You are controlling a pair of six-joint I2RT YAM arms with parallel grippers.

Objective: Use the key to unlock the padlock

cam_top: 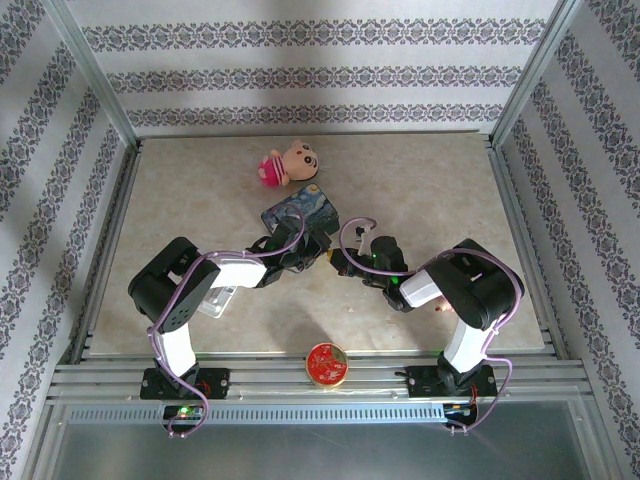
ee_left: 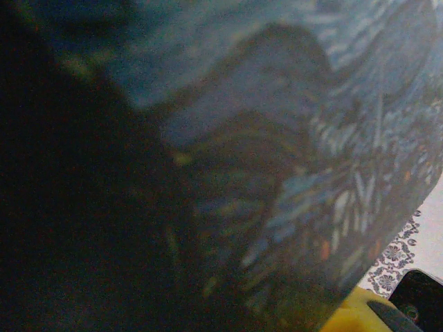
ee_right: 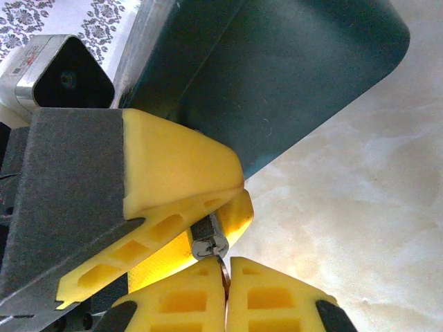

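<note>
As the grip stands: right gripper (ee_right: 225, 278) pinched tight on the key (ee_right: 223, 265), blade tip at the padlock (ee_right: 209, 242).
Padlock: clamped in left gripper (ee_right: 239, 202), just before the blue tin (ee_right: 291, 76).
Doing it well: square blade to keyway, push straight, then twist gently.

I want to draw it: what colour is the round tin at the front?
Red. The round tin shows best from the top camera.
</note>
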